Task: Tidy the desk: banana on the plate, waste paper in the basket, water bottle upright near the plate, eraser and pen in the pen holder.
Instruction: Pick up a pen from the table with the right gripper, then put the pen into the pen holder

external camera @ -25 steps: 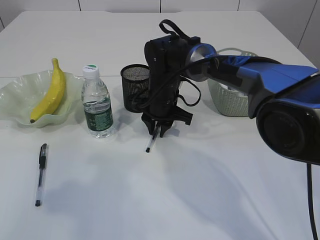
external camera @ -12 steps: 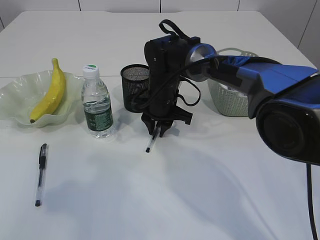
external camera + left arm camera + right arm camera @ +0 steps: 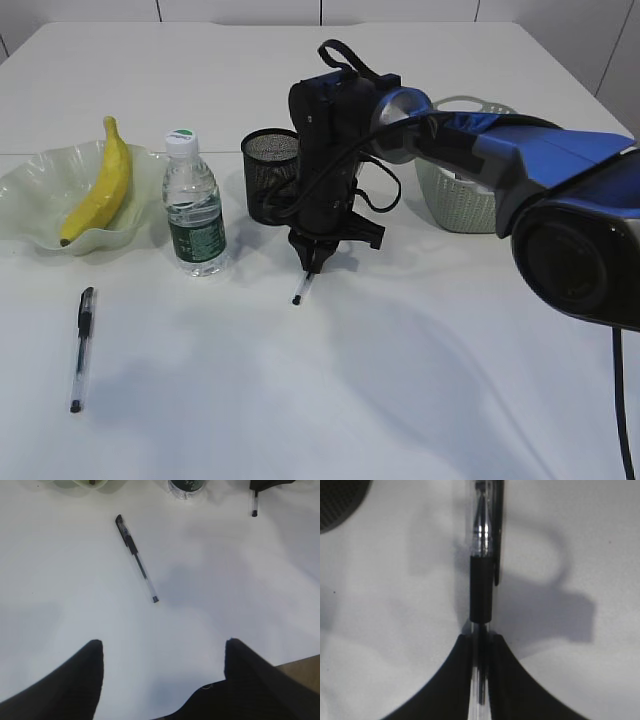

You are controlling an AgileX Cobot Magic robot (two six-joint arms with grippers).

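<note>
Right wrist view: right gripper [image 3: 480, 645] jaws pinch a pen [image 3: 482, 585] lying on the desk [image 3: 420, 370], just in front of pen holder [image 3: 268, 170]. Left gripper [image 3: 162, 652] jaws spread, nothing btwn. Lift straight, tip vertical, then release over holder.

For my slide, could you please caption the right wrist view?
Right gripper fingers shut on a pen lying on the desk.

White desk [image 3: 420, 400] carries plate [image 3: 30, 200], water bottle [image 3: 194, 215], pen holder [image 3: 268, 170], basket [image 3: 455, 205], pens [image 3: 80, 345].
</note>
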